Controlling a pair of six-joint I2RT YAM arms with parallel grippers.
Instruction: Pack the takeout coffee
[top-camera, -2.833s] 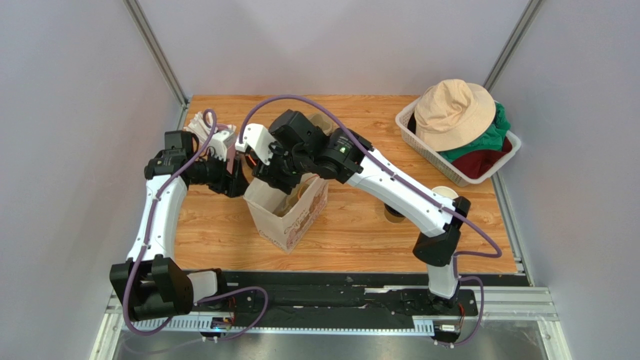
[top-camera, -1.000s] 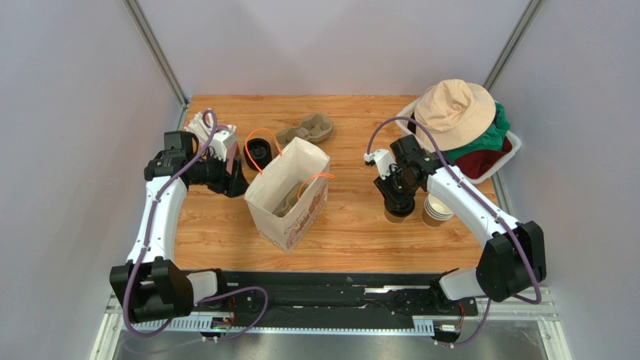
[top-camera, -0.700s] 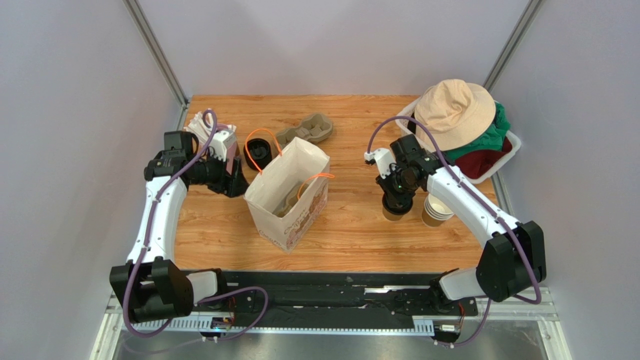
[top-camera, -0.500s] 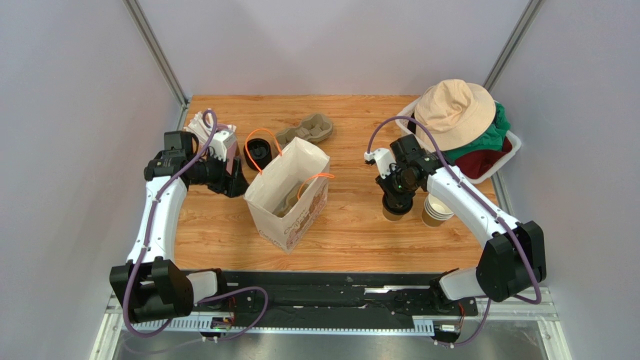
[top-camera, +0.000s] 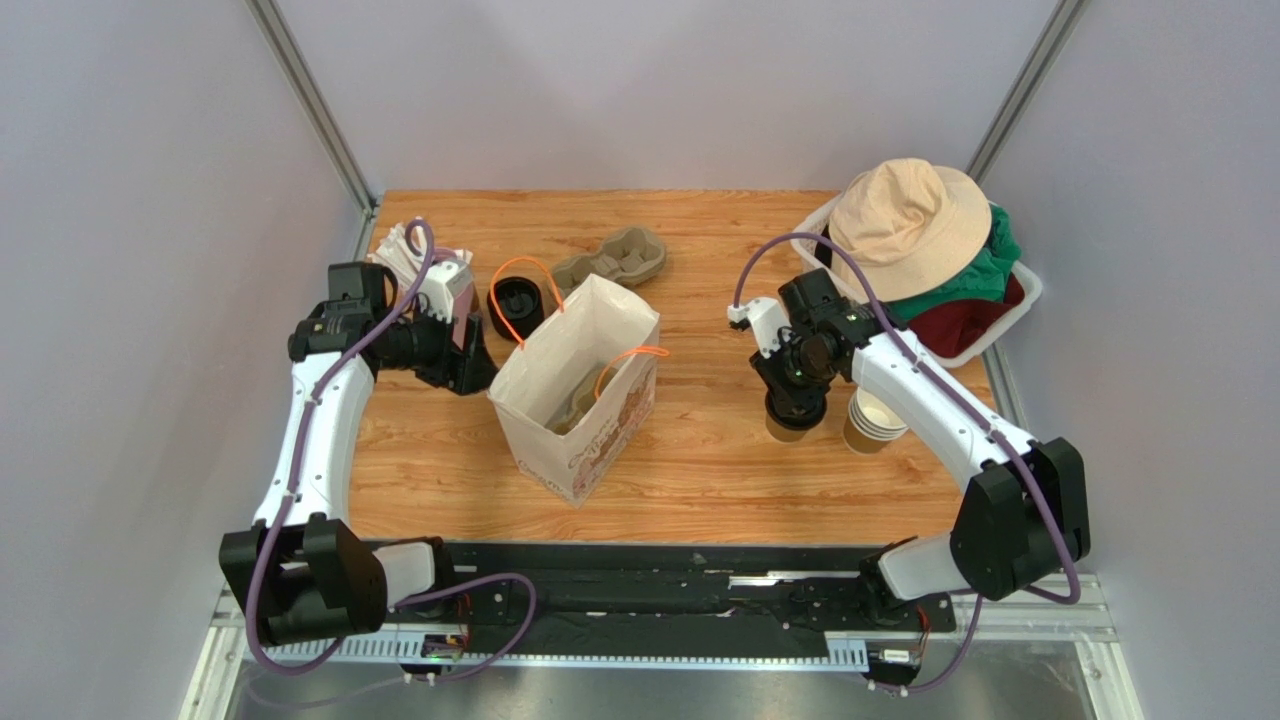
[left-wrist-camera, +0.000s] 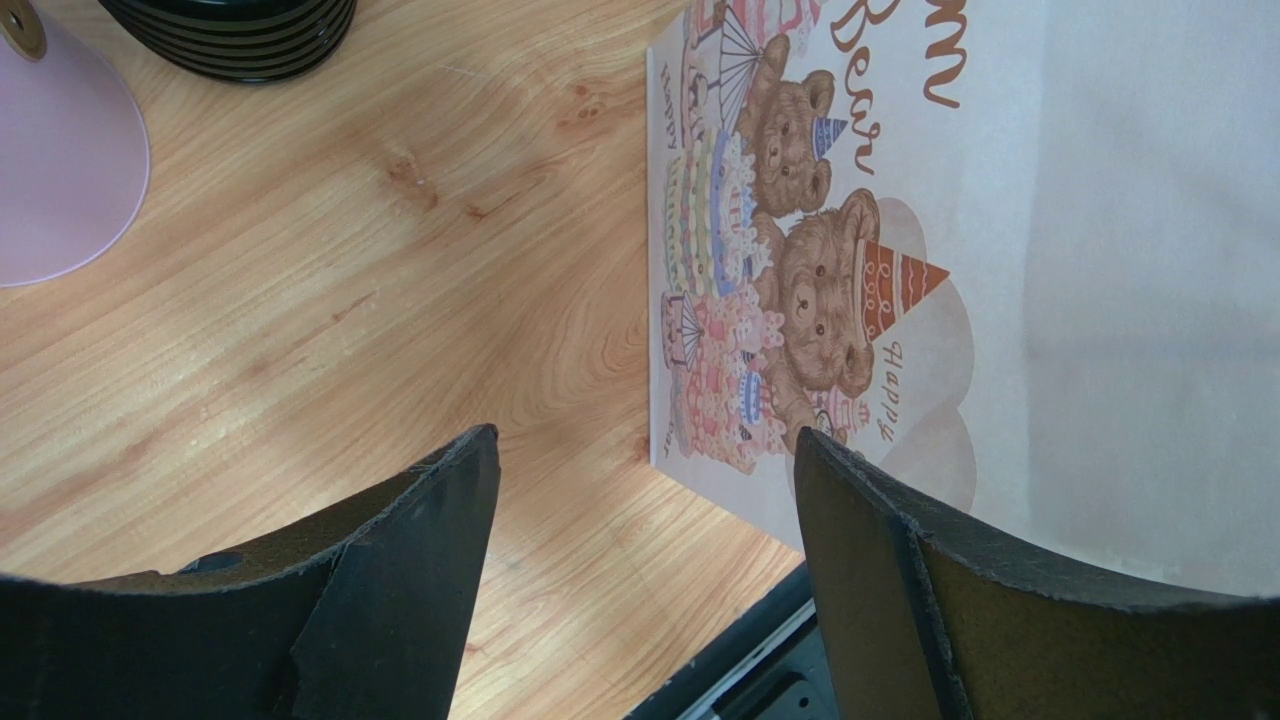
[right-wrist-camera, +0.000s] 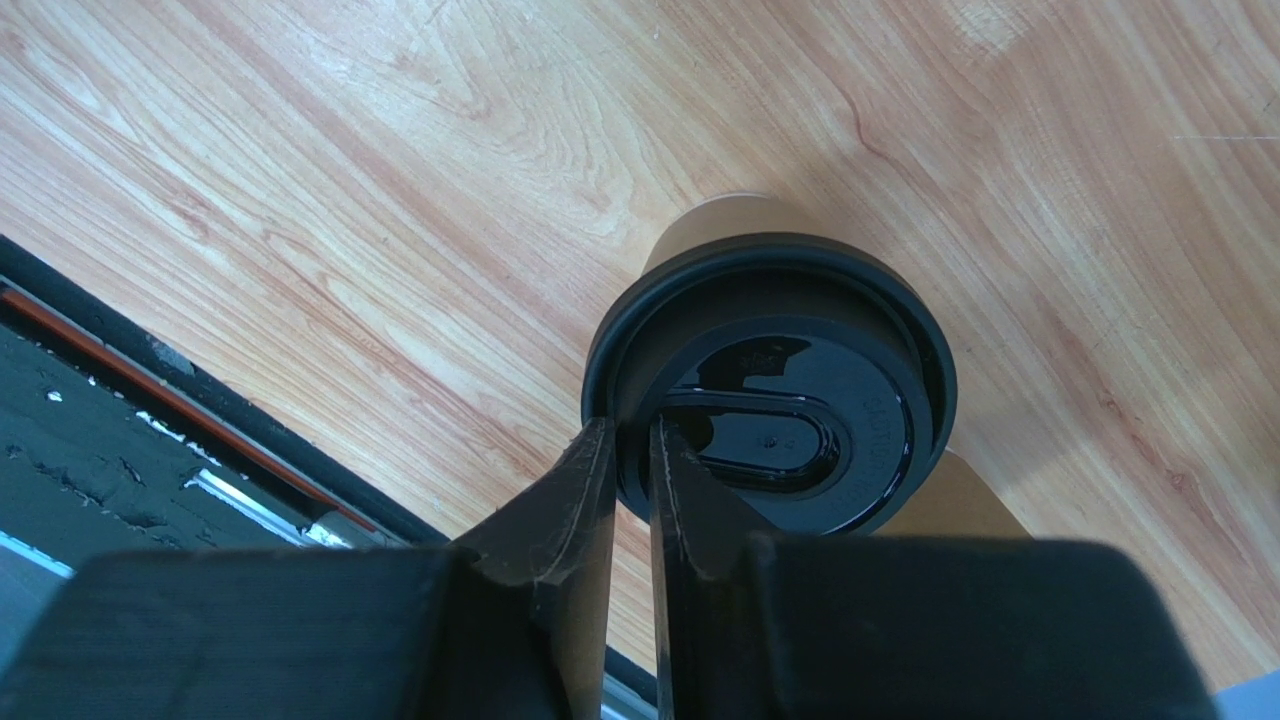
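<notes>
L hand (left-wrist-camera: 643, 450): no change over the last sec. Fingers spread wide, nothing between them, hovering well above table (top-camera: 706, 465) just beside the printed side of bag (left-wrist-camera: 902, 225). Pile of lids (top-camera: 516, 308) sits beyond it, untouched.

Bag: upright mid-table, mouth open, same spot as before. Smth brown inside, can't tell what.

R hand (right-wrist-camera: 631, 432): this is the change. A few sec ago R arm was stretched across over the bag. Now it is back on the right side, down on the coffee (right-wrist-camera: 781, 375). Within the last sec the fingers have drawn in and now pinch the lid's rim, one finger outside it, one on the lid top. Nearly pressed together, only the rim between.

Coffee: upright on table, right of bag and well apart from it, just beside stack of cups (top-camera: 872, 420). Lid on. Doesn't look lifted yet; base shows below R hand in top view, still on table.

Meaning, as I judge it: grab about done, lift and carry to bag comes next. A rim pinch is a thin hold, so lid may pop or cup swing. L hand is well placed to steady bag.
</notes>
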